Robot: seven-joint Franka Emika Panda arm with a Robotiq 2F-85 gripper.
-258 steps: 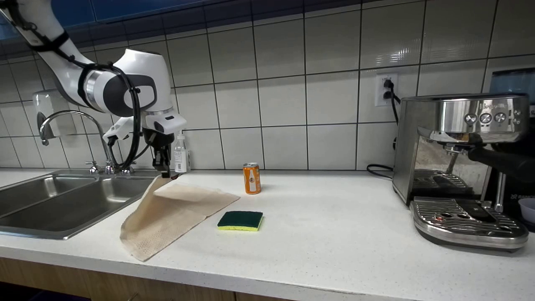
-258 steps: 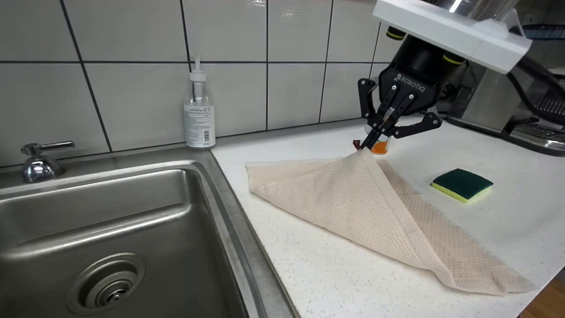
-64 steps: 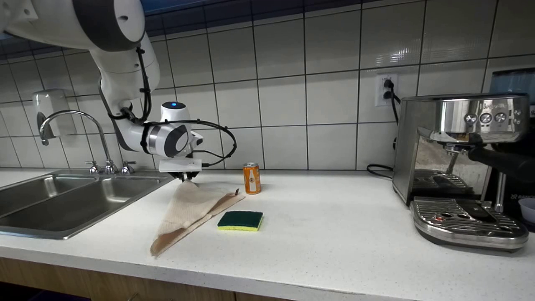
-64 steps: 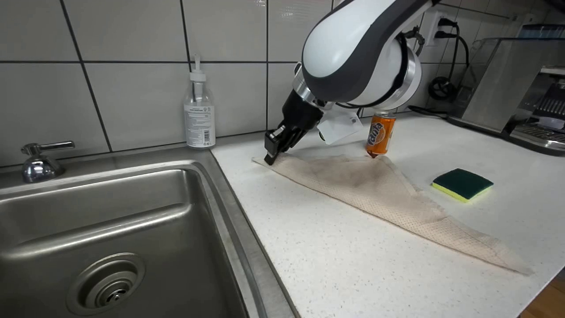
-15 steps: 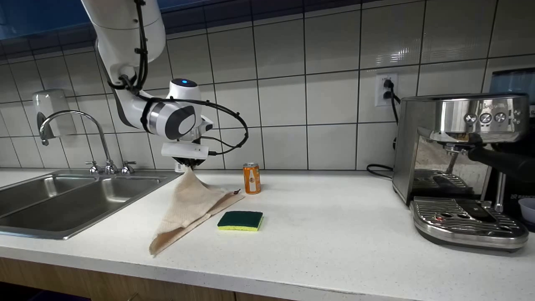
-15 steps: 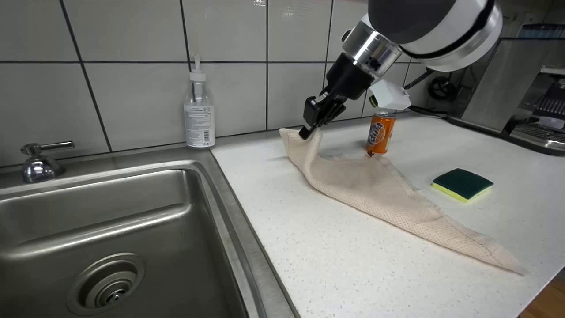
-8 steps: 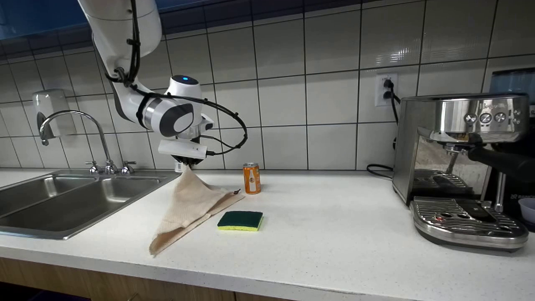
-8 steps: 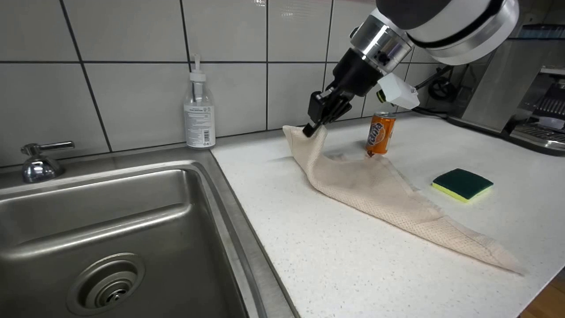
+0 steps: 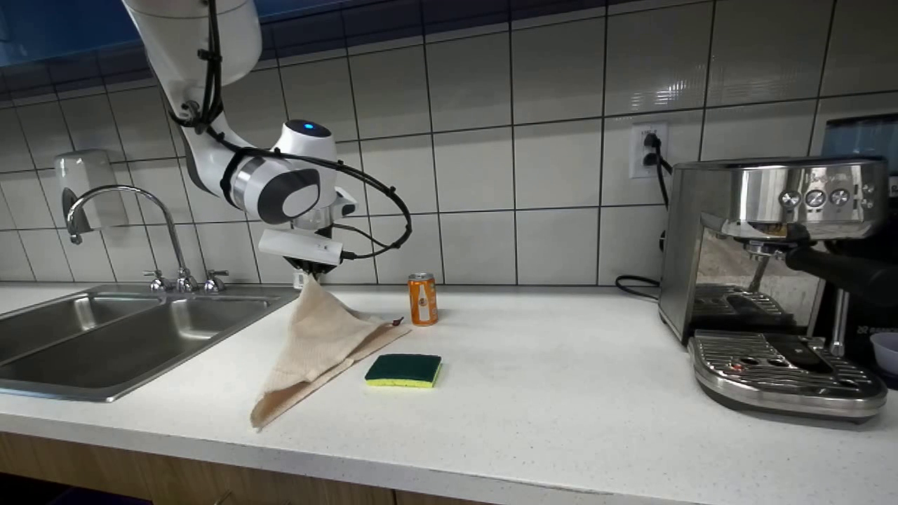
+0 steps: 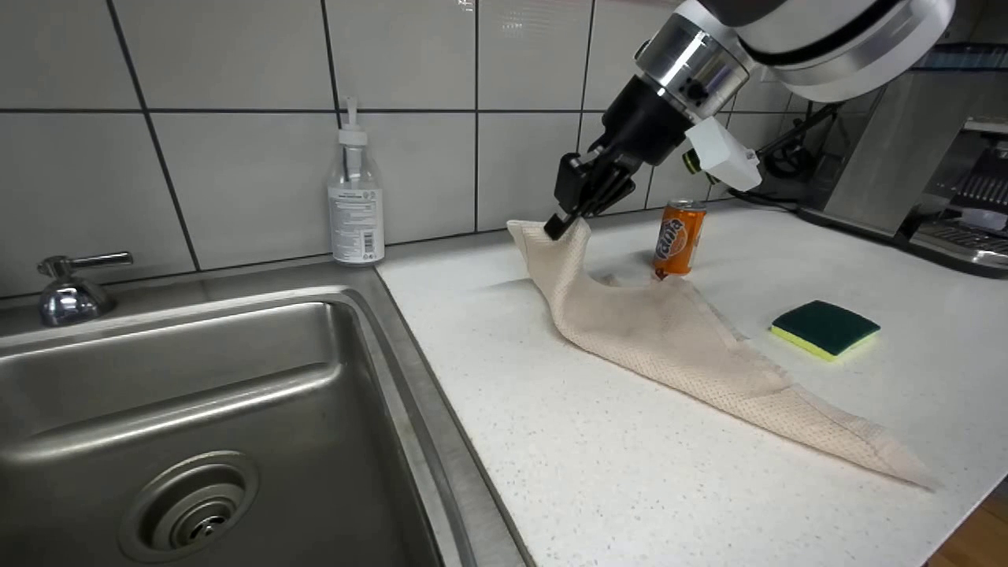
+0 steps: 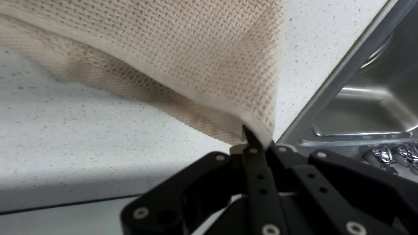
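In an exterior view, my gripper (image 10: 557, 227) pinches the cloth (image 10: 665, 327) by its raised end near mid-frame; the rest trails toward lower right. I judge this the lifting step; next calls for slow, steady travel.

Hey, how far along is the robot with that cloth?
Looks partly done: the cloth is doubled over, one layer above another in the wrist view. In hand: the gripper is shut on one end, raised off the counter. Left, it seems: that end is not yet laid down.
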